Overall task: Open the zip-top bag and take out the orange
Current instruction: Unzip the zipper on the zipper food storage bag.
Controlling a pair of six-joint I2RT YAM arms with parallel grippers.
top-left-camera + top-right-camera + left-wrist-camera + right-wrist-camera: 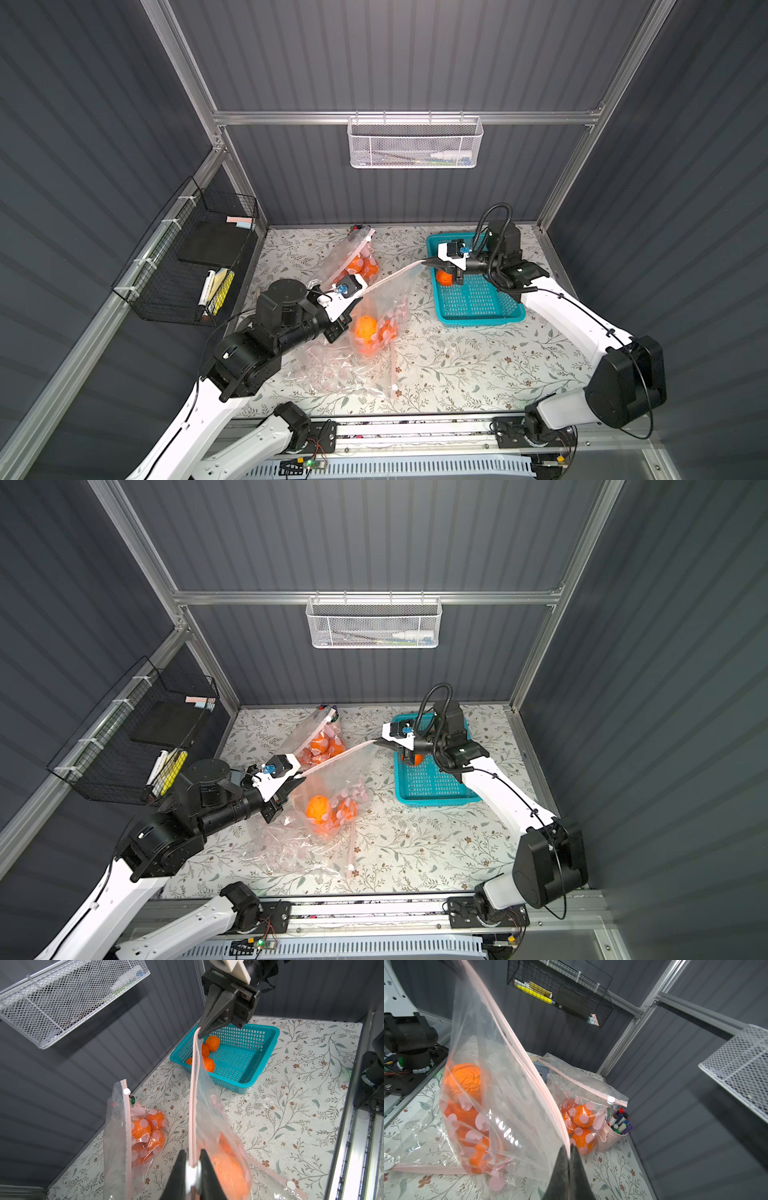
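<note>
My left pincer (354,302) and right pincer (427,262) each pinch one end of the pink zip strip (390,277) of the bag (395,301). The strip runs taut between them above the centre of the table (457,374). The bag hangs below it: clear, crinkled film with pink dots. The orange (365,326) sits in the bag's lower part, just right of the left pincer; its skin is matt and wrinkled.

Both top views show the whole span.

Left wrist view only: my left fingers (207,1176) clamp the strip with a blurred white piece between them. Loose oranges (213,1043) lie in the teal perforated basket (270,1043), far right.

Right wrist view only: my right fingers (580,1180), black and tapered, press together on the strip. A pink cup (607,1140) of markers stands behind a second bag (583,1093), far and left of centre.
</note>
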